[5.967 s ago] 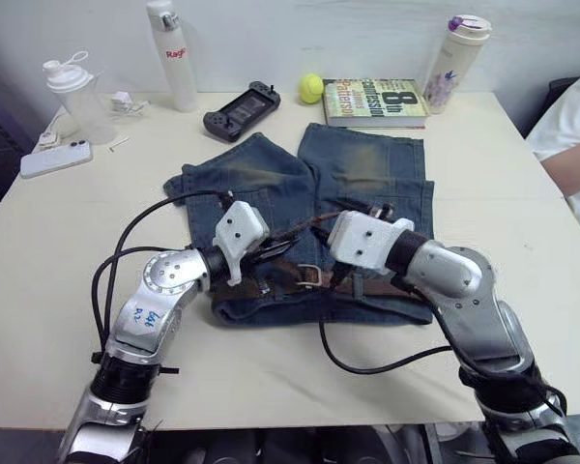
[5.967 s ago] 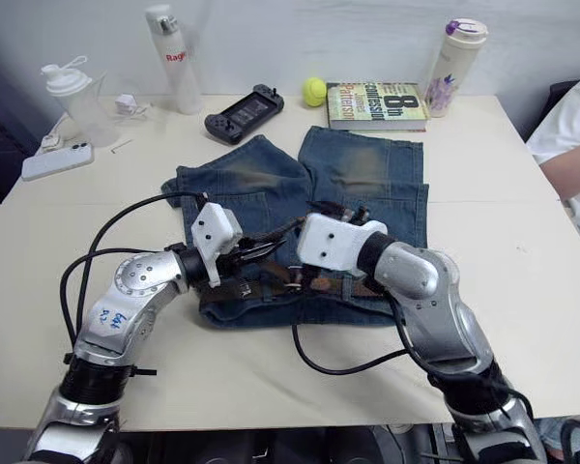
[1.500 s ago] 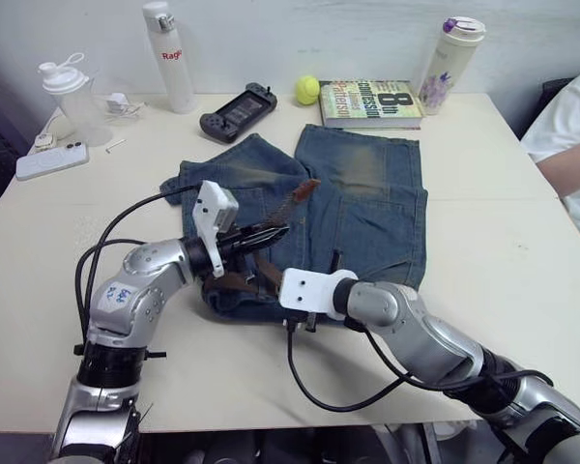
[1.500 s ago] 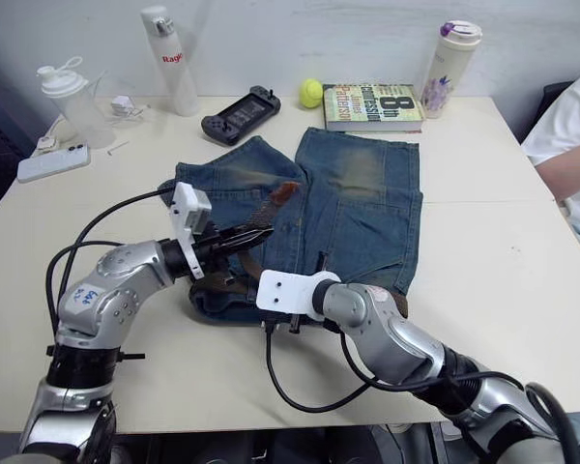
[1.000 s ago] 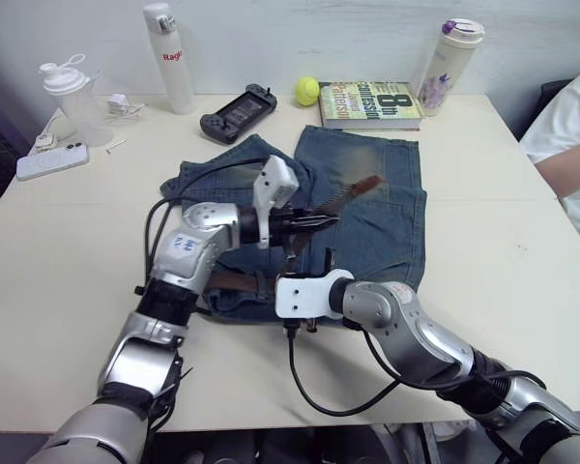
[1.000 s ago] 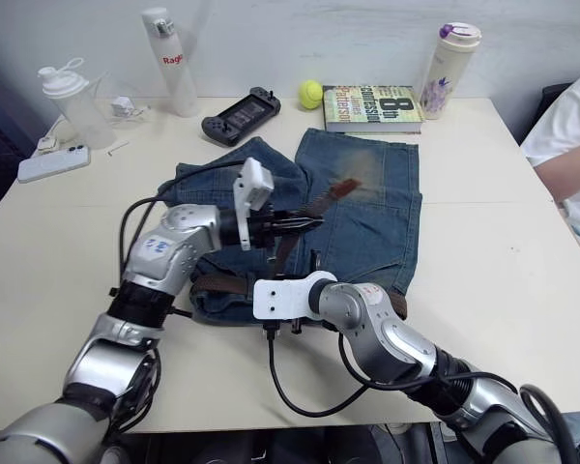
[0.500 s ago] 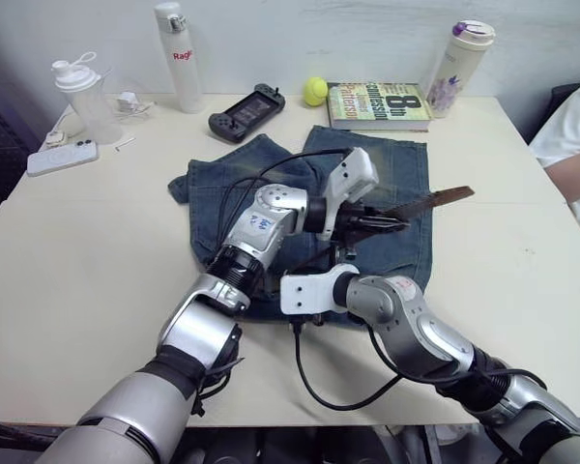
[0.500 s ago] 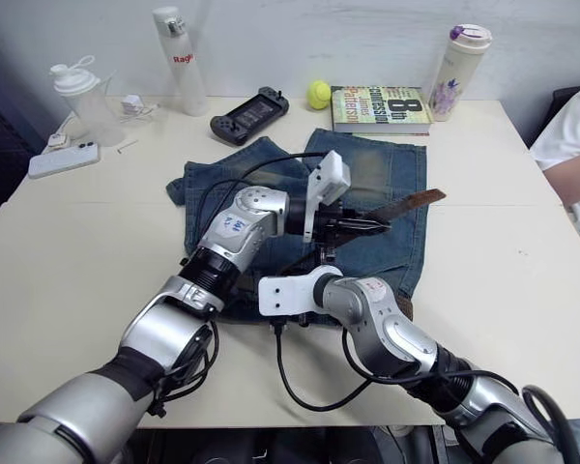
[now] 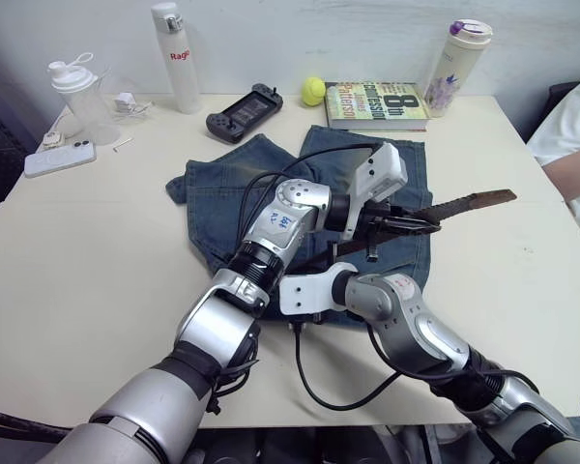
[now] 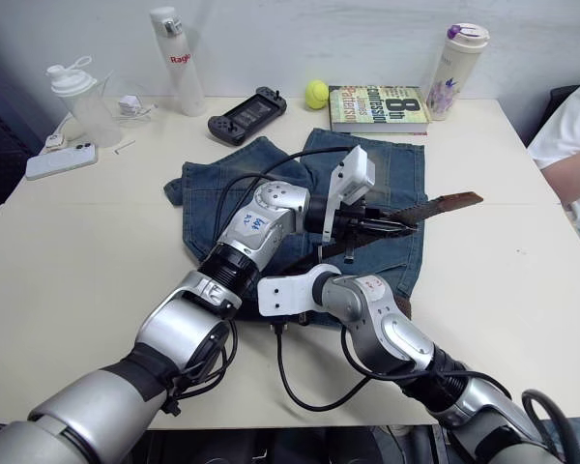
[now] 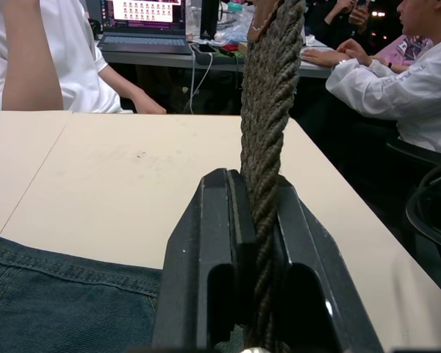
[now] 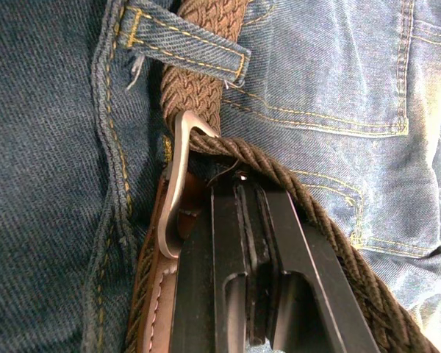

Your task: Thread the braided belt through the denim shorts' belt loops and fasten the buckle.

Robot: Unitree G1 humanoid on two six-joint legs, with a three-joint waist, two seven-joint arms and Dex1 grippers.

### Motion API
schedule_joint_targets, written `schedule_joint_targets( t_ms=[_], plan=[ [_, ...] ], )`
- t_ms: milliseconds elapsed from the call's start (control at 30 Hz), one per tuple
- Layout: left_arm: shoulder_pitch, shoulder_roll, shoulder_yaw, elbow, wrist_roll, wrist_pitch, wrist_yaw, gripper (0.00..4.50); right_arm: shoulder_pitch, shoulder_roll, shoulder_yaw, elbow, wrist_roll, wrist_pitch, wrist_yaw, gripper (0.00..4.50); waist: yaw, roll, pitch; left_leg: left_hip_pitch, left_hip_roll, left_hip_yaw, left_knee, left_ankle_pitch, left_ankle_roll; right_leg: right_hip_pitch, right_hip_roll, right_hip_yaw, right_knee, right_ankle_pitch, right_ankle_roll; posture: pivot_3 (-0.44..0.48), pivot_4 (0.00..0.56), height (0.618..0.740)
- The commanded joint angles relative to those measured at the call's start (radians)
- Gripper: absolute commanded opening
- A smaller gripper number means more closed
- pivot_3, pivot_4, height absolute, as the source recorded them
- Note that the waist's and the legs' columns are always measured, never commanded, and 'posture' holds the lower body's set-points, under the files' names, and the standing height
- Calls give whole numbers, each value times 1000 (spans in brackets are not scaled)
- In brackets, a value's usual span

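Through buckle [image 12: 178, 193]: taut braided belt [image 9: 451, 206]

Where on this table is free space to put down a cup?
The table is bare left of the denim shorts, below the phone, and right of the shorts toward the person's arm. The far edge is crowded: bottles, game controller, ball, book.

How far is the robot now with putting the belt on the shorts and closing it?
Done: the braided belt passes under a belt loop on the denim shorts and through the buckle. In hand: the left gripper, shut on the belt, holds its free end out to the right, while the right gripper rests at the buckle. Left: the prong is not visibly seated, so fastening remains.
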Motion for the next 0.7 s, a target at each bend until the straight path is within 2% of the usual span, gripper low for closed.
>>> schedule_joint_targets(
  t_ms=[33,133,300,500,700],
  plan=[
    [-53,-48,34,-96,-35,-46,9,0,77,42,107,82,38,-7,90,17,0,0,0,0,0,0,0,0,0,0,0,0,0,0,0,0,150,740],
    [1,27,63,-145,-30,-22,28,0,87,43,59,64,5,17,61,17,-1,0,0,0,0,0,0,0,0,0,0,0,0,0,0,0,150,740],
    [176,222,130,-321,-14,46,101,0,136,66,-78,-31,6,109,26,17,-3,0,0,0,2,-1,-2,0,-1,0,1,0,3,0,0,0,150,740],
    [440,428,176,-622,-18,142,131,0,188,188,-251,-152,102,250,-19,17,1,0,0,-1,1,-2,-1,0,0,0,0,0,2,0,0,0,150,740],
    [611,532,184,-790,-2,171,172,0,174,262,-400,-288,258,403,0,17,2,1,0,-3,-1,-5,-1,0,0,0,-1,0,2,0,0,0,150,740]
  ],
)
